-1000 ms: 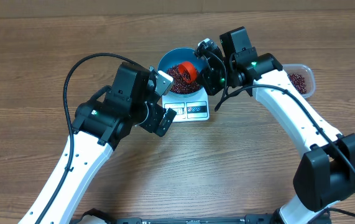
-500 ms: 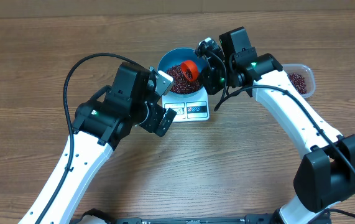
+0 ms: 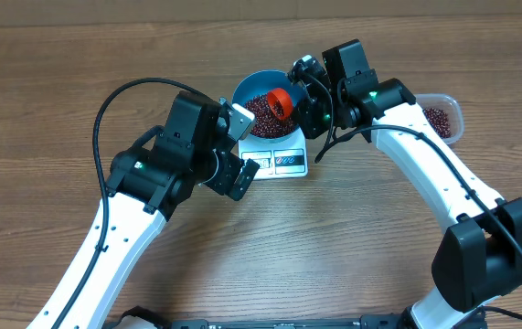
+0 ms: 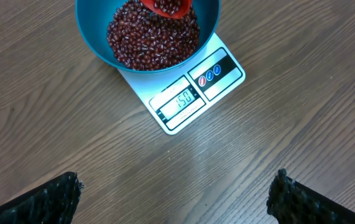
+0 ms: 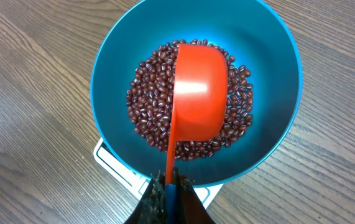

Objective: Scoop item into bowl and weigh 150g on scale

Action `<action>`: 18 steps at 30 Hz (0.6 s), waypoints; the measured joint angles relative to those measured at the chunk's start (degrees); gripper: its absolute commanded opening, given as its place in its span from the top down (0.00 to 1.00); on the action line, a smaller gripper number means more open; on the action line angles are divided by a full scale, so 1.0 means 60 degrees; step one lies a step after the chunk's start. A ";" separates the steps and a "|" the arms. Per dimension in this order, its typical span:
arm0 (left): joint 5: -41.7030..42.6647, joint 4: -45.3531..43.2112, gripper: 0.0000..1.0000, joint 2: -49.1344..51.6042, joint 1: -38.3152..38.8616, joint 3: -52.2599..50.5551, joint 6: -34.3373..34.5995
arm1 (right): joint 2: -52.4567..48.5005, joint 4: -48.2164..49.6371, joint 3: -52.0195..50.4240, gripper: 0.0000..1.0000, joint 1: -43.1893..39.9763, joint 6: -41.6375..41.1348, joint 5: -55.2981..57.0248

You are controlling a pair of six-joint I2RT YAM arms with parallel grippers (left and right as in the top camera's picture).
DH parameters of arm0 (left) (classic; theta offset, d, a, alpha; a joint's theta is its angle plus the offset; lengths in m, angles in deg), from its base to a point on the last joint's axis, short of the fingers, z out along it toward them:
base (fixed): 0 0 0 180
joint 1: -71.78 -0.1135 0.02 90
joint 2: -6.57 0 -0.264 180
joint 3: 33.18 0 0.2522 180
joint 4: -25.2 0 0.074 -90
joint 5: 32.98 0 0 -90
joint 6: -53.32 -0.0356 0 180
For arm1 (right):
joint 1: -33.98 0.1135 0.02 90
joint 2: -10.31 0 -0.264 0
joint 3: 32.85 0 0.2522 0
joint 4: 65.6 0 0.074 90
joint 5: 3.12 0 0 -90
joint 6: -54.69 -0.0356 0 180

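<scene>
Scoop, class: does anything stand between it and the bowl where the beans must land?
Nothing visible does. The right pincer holds the orange scoop by its handle directly over the open blue bowl, which already contains beans.

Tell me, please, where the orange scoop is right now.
Overhead, the orange scoop hangs top centre, over the beans inside the blue bowl on the scale, held by the right gripper.
</scene>
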 measured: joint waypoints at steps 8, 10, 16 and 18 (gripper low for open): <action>0.0000 0.0000 0.00 0.0000 0.0000 0.0000 0.0000 | 0.0000 -0.0036 0.0000 0.96 0.0000 -0.0025 0.0004; 0.0000 0.0000 0.00 0.0000 0.0000 0.0000 0.0000 | 0.0000 -0.0040 0.0000 0.96 0.0000 -0.0025 0.0007; 0.0000 0.0000 0.00 0.0000 0.0000 0.0000 0.0000 | 0.0000 -0.0095 0.0000 0.96 -0.0011 -0.0157 -0.0124; 0.0000 0.0000 0.00 0.0000 0.0000 0.0000 0.0000 | 0.0000 -0.0095 0.0000 0.96 -0.0047 -0.0277 -0.0379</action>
